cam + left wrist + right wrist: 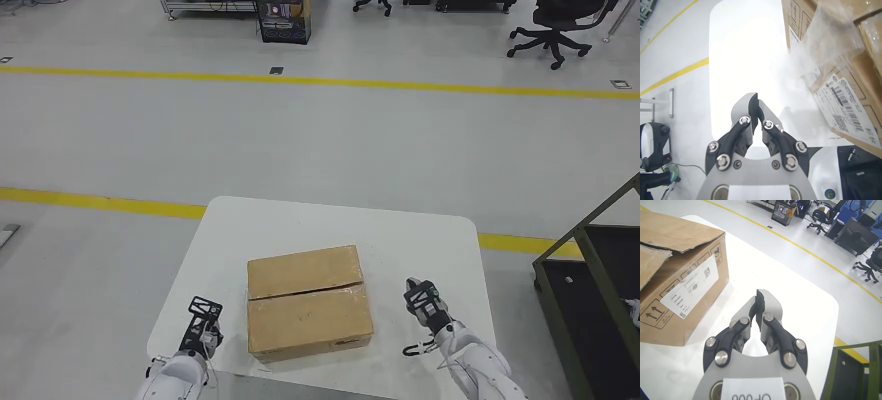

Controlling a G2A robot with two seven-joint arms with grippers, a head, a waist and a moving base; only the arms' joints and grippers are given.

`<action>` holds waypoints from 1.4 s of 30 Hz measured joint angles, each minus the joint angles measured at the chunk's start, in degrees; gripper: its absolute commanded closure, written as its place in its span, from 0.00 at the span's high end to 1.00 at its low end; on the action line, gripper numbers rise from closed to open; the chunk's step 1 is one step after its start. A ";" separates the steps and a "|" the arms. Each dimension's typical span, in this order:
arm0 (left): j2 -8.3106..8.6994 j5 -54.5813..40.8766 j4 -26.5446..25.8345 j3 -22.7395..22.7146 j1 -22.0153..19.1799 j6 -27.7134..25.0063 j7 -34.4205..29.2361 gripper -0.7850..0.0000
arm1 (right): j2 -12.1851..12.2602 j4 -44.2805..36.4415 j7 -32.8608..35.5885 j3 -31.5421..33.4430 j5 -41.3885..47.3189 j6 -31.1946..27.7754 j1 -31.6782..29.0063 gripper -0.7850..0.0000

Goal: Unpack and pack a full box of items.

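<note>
Top view: shut cdbd box (309, 302) on tbl (420, 248)

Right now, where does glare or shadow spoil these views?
Left wrist view: the table is blown out to white beside the box. Right wrist view: table glare past the right gripper; soft shadow at the box's foot. Top view: even light, no glare on table or box.

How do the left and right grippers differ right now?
Left gripper sits off the box's left side, right gripper off its right. Left gripper faces a side with loose tape hanging over it; right gripper faces one with a large white label. Both are shut, empty and clear of the box.
</note>
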 measured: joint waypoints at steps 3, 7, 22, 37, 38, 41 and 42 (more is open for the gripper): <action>0.05 -1.18 -0.31 0.33 0.34 -2.12 0.50 0.00 | -0.30 1.33 -0.33 -2.05 -0.86 -0.57 1.24 0.00; 0.01 -0.59 0.48 1.44 -0.03 -2.31 0.85 0.00 | -0.70 3.27 -0.55 -4.27 -1.74 -0.56 2.61 0.00; 0.33 -2.18 1.97 2.62 -1.30 -7.26 -0.19 0.00 | -1.49 6.87 -2.96 -9.36 -2.50 -3.14 3.81 0.00; 0.45 -3.25 2.51 4.52 -3.02 -8.94 0.17 0.00 | -1.70 8.31 -4.41 -10.98 -0.69 -5.25 3.61 0.00; 0.48 -3.30 2.60 4.63 -3.14 -9.27 0.29 0.00 | -1.71 8.40 -4.50 -10.98 -0.36 -5.22 3.55 0.00; 0.56 -3.34 2.59 4.92 -3.37 -10.02 0.63 0.00 | -1.63 8.12 -4.79 -10.66 0.16 -5.16 3.12 0.00; 0.58 -3.31 2.54 5.03 -3.44 -10.26 0.74 0.00 | -1.57 7.94 -4.89 -10.47 0.24 -5.12 2.92 0.00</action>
